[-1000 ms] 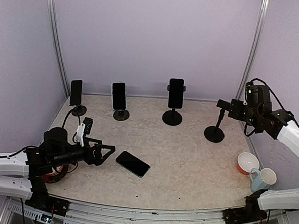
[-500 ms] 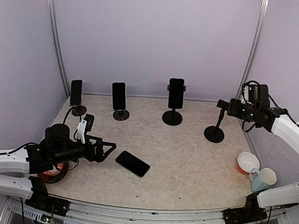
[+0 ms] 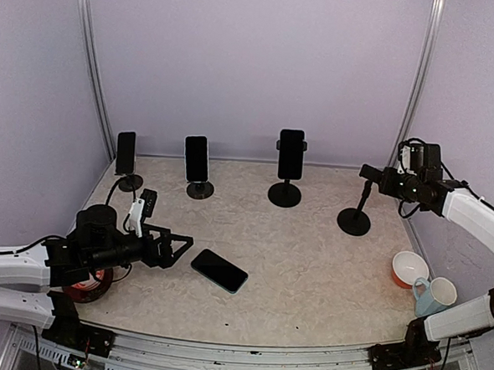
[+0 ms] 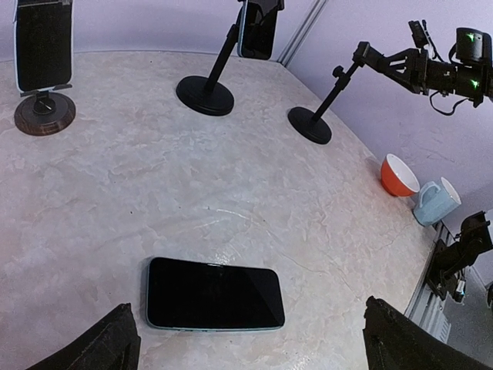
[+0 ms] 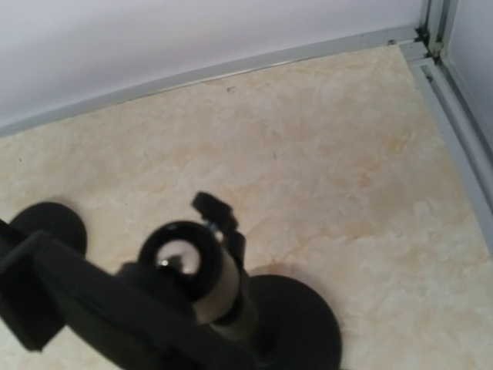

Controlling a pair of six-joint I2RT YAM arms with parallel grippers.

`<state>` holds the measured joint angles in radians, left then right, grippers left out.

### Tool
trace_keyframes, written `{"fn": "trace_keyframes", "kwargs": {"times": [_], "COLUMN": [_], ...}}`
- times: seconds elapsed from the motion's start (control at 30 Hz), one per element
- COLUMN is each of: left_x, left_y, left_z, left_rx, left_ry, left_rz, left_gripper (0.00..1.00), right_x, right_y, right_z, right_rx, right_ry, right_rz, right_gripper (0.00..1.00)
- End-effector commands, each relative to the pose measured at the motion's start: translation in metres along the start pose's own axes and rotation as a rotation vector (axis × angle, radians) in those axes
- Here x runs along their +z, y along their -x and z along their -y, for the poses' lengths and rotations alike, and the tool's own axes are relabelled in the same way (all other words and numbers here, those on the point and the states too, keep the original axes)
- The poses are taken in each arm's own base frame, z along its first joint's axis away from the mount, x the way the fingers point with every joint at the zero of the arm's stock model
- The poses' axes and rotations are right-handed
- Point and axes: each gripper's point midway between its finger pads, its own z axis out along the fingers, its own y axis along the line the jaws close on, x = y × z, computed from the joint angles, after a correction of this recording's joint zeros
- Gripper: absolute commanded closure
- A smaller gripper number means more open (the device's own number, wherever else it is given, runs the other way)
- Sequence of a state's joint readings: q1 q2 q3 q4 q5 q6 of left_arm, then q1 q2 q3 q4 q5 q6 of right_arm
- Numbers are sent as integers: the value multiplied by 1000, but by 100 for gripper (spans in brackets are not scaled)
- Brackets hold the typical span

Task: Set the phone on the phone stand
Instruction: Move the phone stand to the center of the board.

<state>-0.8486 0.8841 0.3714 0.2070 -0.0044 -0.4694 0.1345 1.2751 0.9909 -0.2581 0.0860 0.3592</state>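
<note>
Tabletop (image 3: 309,264), phone (image 3: 219,270) flat, long axis diagonal

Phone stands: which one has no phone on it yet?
The rightmost stand: its top is bare, while the other three stands each hold an upright phone.

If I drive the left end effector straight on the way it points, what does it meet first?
Most likely the bare table top well beyond the flat phone, which is below the path of the open left end effector and between its fingers in the wrist view. Its height is unclear.
</note>
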Motion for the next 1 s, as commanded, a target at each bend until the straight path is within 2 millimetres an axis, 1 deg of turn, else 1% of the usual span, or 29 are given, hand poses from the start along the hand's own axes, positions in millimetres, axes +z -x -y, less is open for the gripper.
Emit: {"fn": "trace_keyframes", "kwargs": {"times": [0.0, 0.07, 0.13, 0.17, 0.3, 0.47, 0.6, 0.7, 0.83, 0.97], "left_x": [-1, -1, -2, -2, 1, 4, 3, 2, 3, 3], "left_y": [6, 8, 10, 10, 11, 4, -1, -5, -7, -7], "left_z": [5, 7, 8, 9, 13, 18, 20, 19, 20, 22], "left_rx": [-36, -43, -48, -53, -75, -91, -103, -120, -130, -126], "left_ry": [-27, -37, -41, -44, -64, -76, -85, -88, -95, -97], "left_rz": [33, 37, 43, 44, 36, 15, 15, 20, 23, 18], "left_gripper": [1, 1, 1, 1, 1, 1, 1, 1, 1, 1], "right_x": [6, 7, 7, 5, -1, -12, -23, -33, -49, -62], "right_y": [4, 4, 5, 7, 12, 16, 20, 23, 26, 25], "right_z": [-4, -5, -5, -5, -7, -13, -20, -31, -53, -81], "right_rx": [4, 0, -1, -3, -11, -11, -11, -15, -35, -82], "right_ry": [49, 58, 59, 60, 70, 113, 153, 214, 308, 390], "right_rz": [20, 15, 21, 28, 50, 80, 101, 122, 148, 163], "right_gripper": [63, 71, 72, 75, 90, 99, 100, 100, 100, 100]}}
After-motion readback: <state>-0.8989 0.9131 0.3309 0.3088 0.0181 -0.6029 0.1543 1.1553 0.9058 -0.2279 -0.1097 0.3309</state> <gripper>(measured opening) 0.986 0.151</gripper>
